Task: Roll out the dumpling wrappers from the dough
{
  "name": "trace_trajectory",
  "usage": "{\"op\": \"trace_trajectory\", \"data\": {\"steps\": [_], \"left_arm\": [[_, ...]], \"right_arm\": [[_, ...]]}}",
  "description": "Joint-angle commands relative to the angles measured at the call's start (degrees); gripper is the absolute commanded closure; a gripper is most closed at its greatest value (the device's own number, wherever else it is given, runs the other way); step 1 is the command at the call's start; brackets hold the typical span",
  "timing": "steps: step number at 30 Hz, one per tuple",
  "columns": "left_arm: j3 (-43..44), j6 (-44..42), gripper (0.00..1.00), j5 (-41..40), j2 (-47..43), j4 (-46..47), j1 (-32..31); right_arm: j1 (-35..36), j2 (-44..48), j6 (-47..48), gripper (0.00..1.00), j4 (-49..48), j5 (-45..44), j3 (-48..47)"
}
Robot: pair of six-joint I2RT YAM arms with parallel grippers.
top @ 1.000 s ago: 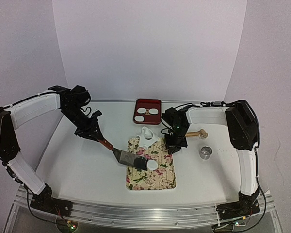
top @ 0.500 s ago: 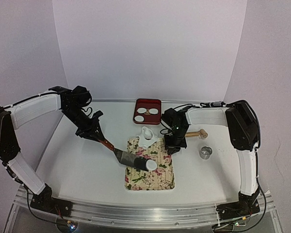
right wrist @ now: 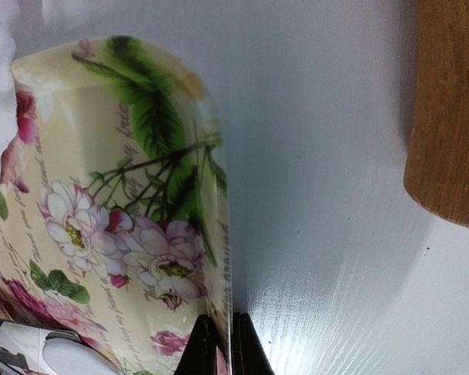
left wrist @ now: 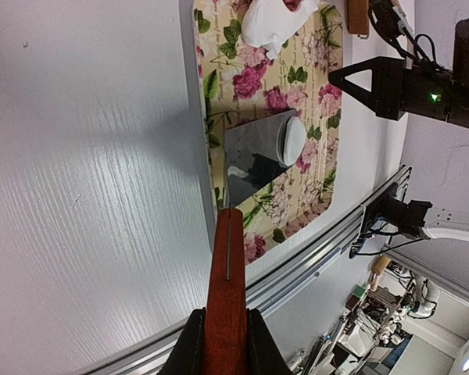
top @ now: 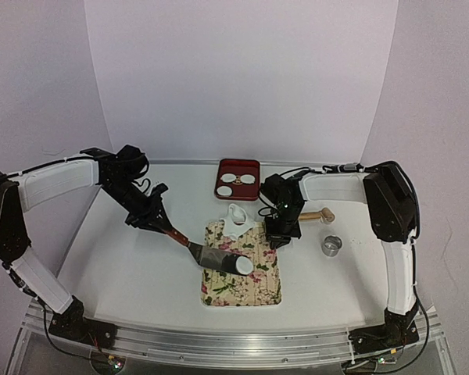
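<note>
Floral-printed, the cream rectangular mat (top: 254, 291) lies nearest on the white table (top: 125, 266). Over its 9 o'clock edge reaches a steel-bladed spatula with a reddish wooden handle (top: 211, 255). A thin round white dumpling wrapper (top: 243, 266) sits on the blade's tip, near the mat's middle. At 10 o'clock of the mat, the left gripper (top: 158, 223) has its jaws clamped on that handle. At the mat's 2 o'clock corner, the right gripper (top: 283, 234) pinches the mat's rim between nearly closed jaws.

A small metal ring (top: 331, 245) stands at 3 o'clock of that gripper, and a wooden rolling pin (top: 319, 216) lies at its 2 o'clock. The ragged white dough sheet (top: 237, 219), with a round hole in it, lies on the mat's 12 o'clock end. Farthest, at 12 o'clock, a red square tray (top: 221, 187) holds three more round white wrappers (top: 230, 178).
</note>
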State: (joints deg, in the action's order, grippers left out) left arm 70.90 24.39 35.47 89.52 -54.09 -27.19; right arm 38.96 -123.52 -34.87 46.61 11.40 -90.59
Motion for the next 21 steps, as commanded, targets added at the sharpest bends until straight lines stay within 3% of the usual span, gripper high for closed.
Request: {"op": "trace_trajectory", "data": {"steps": [1,16,21], "left_arm": [[-2.08,0.77,1.0,-4.19,0.6,1.32,-1.11],[-5.83,2.46,1.0,-3.16,1.2,6.64,-1.21],[-10.41,4.88,1.0,2.89,-0.49,15.05,-1.21]], "right_arm": [[0.5,-0.21,-0.65,1.0,2.16,-4.03,0.61],[0.55,-1.1,-0.47,1.0,2.18,-3.37,-0.2],[0.52,-1.27,-0.32,1.0,2.17,-2.58,-0.2]]}}
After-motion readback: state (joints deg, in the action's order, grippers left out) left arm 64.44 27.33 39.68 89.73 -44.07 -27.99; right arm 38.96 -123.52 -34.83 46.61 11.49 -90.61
